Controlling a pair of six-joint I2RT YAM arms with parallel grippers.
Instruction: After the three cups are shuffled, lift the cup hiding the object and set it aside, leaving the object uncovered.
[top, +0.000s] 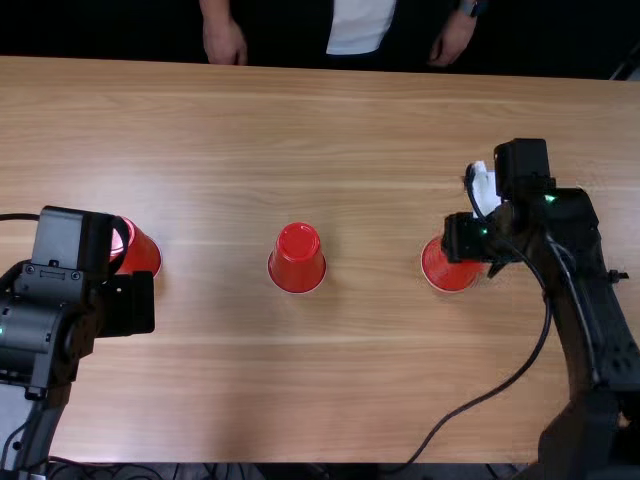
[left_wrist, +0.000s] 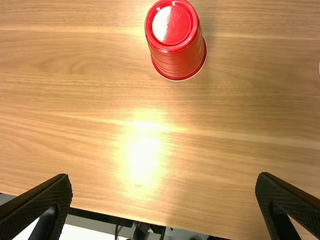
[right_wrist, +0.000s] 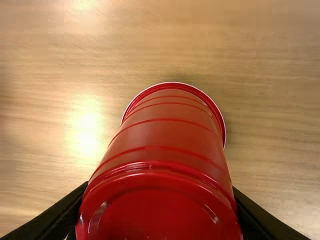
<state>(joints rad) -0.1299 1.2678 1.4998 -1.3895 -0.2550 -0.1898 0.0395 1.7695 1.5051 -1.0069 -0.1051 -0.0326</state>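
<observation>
Under me lies a light brown wooden table (top: 300, 140), its grain running along the far edge. A black cable (top: 487, 396) curls across the wood to the near edge, toward my right corner. A bright glare (left_wrist: 142, 152) sits on the boards.

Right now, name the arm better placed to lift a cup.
Right. The right claw sits around the right cup, which is lifted off the table. The left claw is open, with bare wood and no cup between its fingers.
</observation>
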